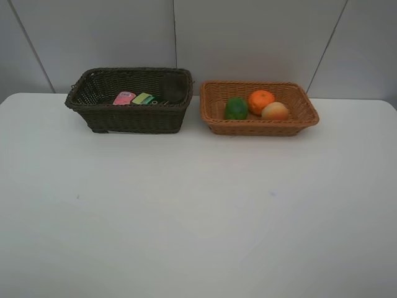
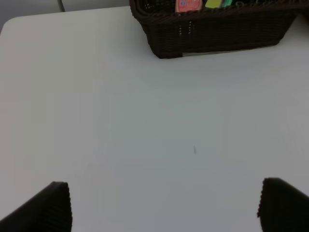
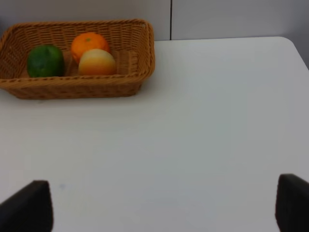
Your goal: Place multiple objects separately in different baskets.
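The dark brown basket [image 1: 133, 118] stands at the back left and also shows in the left wrist view [image 2: 217, 34]. Inside lie a pink tube [image 1: 124, 98] [image 2: 187, 5], a yellow-green item [image 1: 143, 98] and a dark rounded thing [image 1: 173, 88] that I cannot identify. The light tan basket [image 1: 260, 127] [image 3: 72, 87] to its right holds the green lime [image 1: 236, 108] [image 3: 45, 60], the orange mandarin [image 1: 260, 99] [image 3: 88, 42] and the pale yellow-orange fruit [image 1: 275, 111] [image 3: 96, 63]. My left gripper [image 2: 166, 208] and right gripper [image 3: 159, 208] are open, empty and well short of the baskets. Neither shows in the exterior view.
The white table [image 1: 198, 211] runs from the baskets to the front edge. A grey panelled wall [image 1: 248, 37] rises right behind the baskets. The table's right edge [image 3: 297, 48] shows in the right wrist view.
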`<state>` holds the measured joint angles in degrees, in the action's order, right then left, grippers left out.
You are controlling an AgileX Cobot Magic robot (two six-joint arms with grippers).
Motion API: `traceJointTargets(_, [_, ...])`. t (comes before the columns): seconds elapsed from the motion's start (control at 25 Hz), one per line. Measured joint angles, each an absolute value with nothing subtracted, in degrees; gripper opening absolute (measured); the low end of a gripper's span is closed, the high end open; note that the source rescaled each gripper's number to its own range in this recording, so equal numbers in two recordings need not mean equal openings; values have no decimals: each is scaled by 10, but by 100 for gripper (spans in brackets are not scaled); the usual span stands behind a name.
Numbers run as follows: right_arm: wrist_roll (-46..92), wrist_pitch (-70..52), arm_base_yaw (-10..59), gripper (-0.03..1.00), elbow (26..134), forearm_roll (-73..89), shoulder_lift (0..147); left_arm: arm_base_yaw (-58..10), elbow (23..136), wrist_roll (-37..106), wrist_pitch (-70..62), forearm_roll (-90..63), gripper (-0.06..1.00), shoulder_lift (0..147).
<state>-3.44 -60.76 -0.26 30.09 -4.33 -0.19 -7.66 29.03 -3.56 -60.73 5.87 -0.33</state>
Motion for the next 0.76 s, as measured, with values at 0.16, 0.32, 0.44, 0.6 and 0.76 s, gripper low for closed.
traceJointTargets(0.16, [-34,-608,-3,100,301,-43,-2,-77,290,-36,-607,59,100,-3])
traceJointTargets(0.32, [-34,-608,-3,100,301,-43,-2,-77,290,-36,-607,59,100,-3])
traceJointTargets(0.44, [-34,-608,-3,100,301,-43,-2,-77,290,-36,-607,59,100,-3])
traceJointTargets(0.6, [-34,-608,-3,100,301,-43,-2,-77,290,-36,-607,59,100,-3])
traceJointTargets(0.76, [-34,-608,-3,100,301,-43,-2,-77,290,-36,-607,59,100,-3])
